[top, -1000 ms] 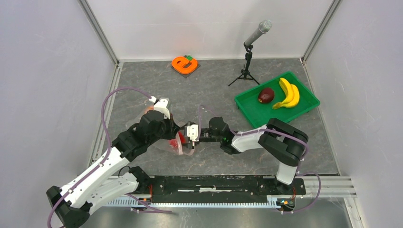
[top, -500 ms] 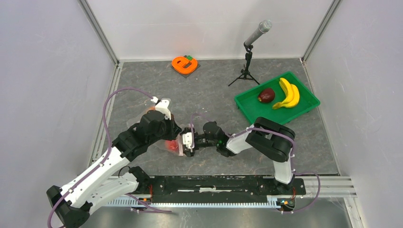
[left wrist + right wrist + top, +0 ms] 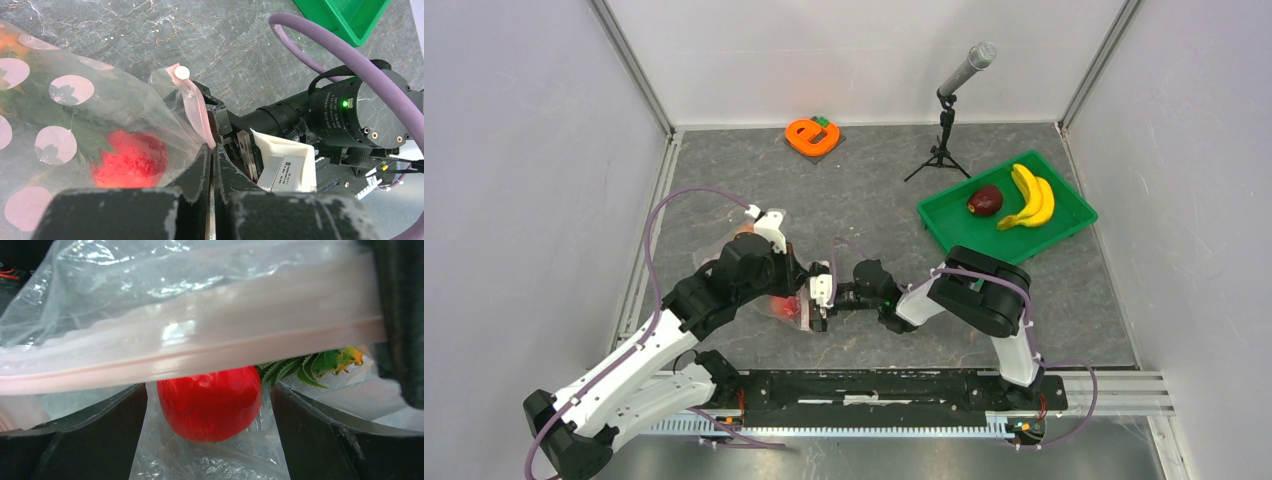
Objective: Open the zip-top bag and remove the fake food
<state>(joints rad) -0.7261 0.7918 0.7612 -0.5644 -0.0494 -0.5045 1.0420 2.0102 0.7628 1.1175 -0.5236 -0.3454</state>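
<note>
- The grey marbled table (image 3: 874,200) carries everything you see. Both arms reach to its left-centre, where their tips meet.
- The green plastic tray (image 3: 984,238) sits at the far right, well apart from both grippers.
- The clear, floppy plastic zip-top bag (image 3: 75,115) with pale pink dots lies on the table under your left wrist. Its pink zip strip (image 3: 192,107) runs down to the left fingers, and that end faces the right arm.
- Your left gripper (image 3: 211,150) is pinched tight on the bag's edge at the zip strip, with no gap between its jaws.
- Your right gripper (image 3: 207,395) stands wide at the bag, one finger close on each side of the apple. Neither finger clearly touches it.
- The grey microphone on a small tripod (image 3: 949,110) stands at the far side, left of the tray.
- The yellow plastic banana bunch (image 3: 1031,195) lies in the tray.
- The orange "e"-shaped block (image 3: 809,135) rests near the back wall.
- The red plastic apple (image 3: 210,402) is inside the bag, below the zip strip.
- The dark maroon rounded fruit (image 3: 984,200) lies in the tray just beside the bananas.
- The green pineapple leaves (image 3: 320,365) show inside the bag, just right of the apple.
</note>
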